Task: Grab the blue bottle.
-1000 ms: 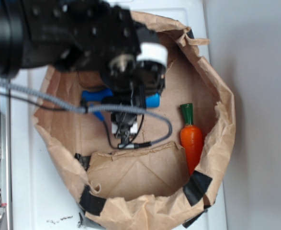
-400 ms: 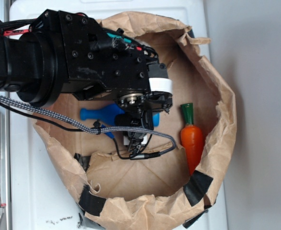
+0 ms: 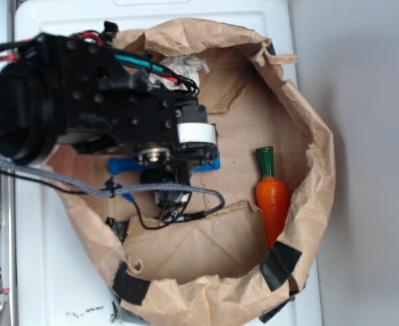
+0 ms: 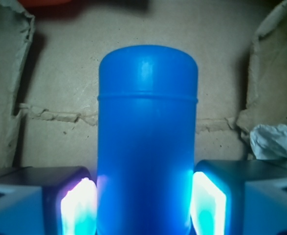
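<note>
Pincer [image 4: 143,200] clamped on blue bottle [image 4: 147,142]; brown paper bag [image 3: 308,136] lining white surface [image 3: 43,272]; carrot [image 3: 272,193] beside.

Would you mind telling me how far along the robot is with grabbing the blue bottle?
Done: the gripper has reached into the paper bag and straddles the blue bottle, one finger pad on each side. In hand: the pads sit right against the bottle's body, so the squeeze looks about complete, though firm contact is hard to confirm. Left: lifting it clear of the bag. The carrot lies untouched.
</note>
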`<action>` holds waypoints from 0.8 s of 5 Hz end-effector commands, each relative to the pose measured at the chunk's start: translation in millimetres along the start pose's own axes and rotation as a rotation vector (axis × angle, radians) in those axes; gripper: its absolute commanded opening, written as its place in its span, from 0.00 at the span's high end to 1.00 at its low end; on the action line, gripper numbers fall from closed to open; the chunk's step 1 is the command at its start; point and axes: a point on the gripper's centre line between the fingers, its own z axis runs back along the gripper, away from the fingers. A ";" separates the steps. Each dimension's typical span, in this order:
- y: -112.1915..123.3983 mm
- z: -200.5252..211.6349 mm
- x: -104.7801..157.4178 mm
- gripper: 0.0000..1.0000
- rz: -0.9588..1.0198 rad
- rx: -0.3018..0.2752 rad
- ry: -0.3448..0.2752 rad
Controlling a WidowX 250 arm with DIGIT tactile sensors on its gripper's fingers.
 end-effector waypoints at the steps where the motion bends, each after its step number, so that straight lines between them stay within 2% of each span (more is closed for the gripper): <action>1: 6.8 37.1 29.7 1.00 0.012 -0.062 -0.043; 3: 17.2 87.2 37.3 1.00 0.066 -0.179 -0.015; 4: 9.2 110.9 38.6 1.00 0.106 -0.164 -0.016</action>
